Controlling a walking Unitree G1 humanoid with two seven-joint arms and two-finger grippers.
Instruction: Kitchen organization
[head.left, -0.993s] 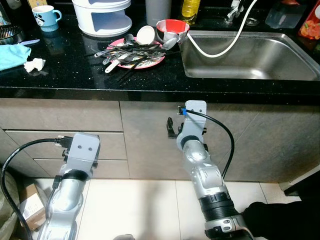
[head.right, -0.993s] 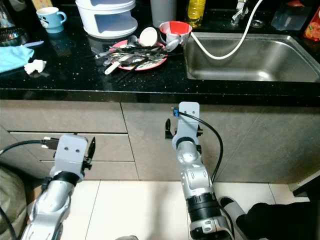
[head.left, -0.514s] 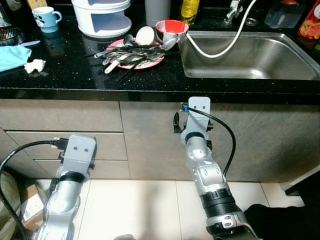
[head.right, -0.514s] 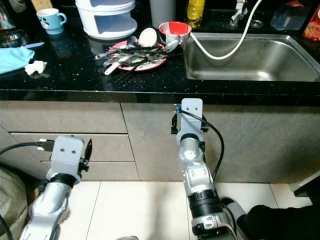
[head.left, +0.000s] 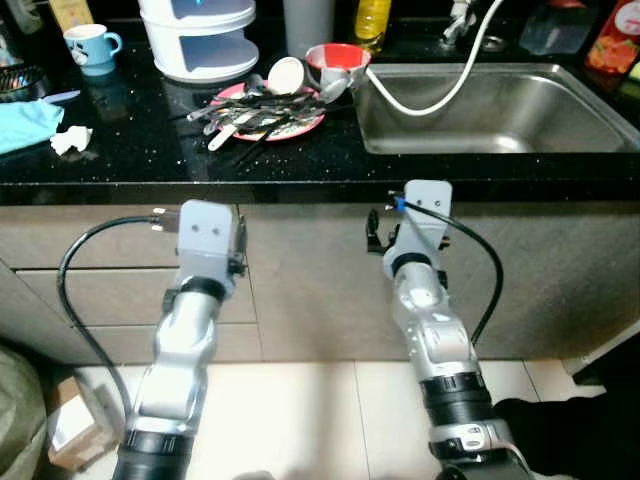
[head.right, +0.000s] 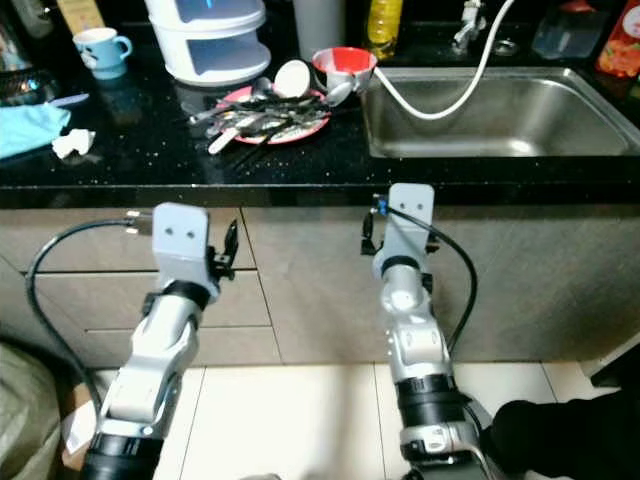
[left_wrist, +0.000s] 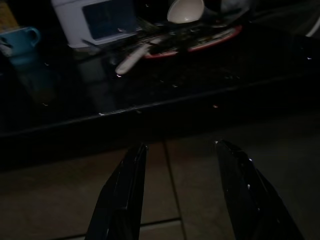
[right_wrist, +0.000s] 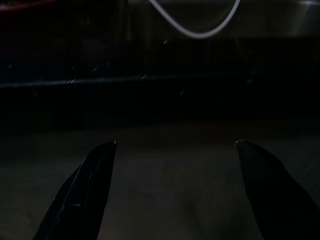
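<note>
Both my grippers, left (left_wrist: 175, 192) and right (right_wrist: 172, 192), hang spread wide and empty before the cabinet fronts (head.left: 310, 270), below the counter's (head.left: 120, 165) edge. Beyond them the pink plate (head.left: 305, 122) heaped with cutlery (head.left: 250, 108) waits beside the sink (head.left: 500, 110), probably for sorting.

I saw both arms raised before the cabinet fronts (head.right: 300, 270), below the black desk (head.right: 130, 150) carrying a pink plate (head.right: 262, 112) of cutlery.

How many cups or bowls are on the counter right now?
2: a blue mug at the far left of the counter, and a red bowl beside the sink, just right of the pink plate piled with utensils. Others may sit beyond the frame.
</note>
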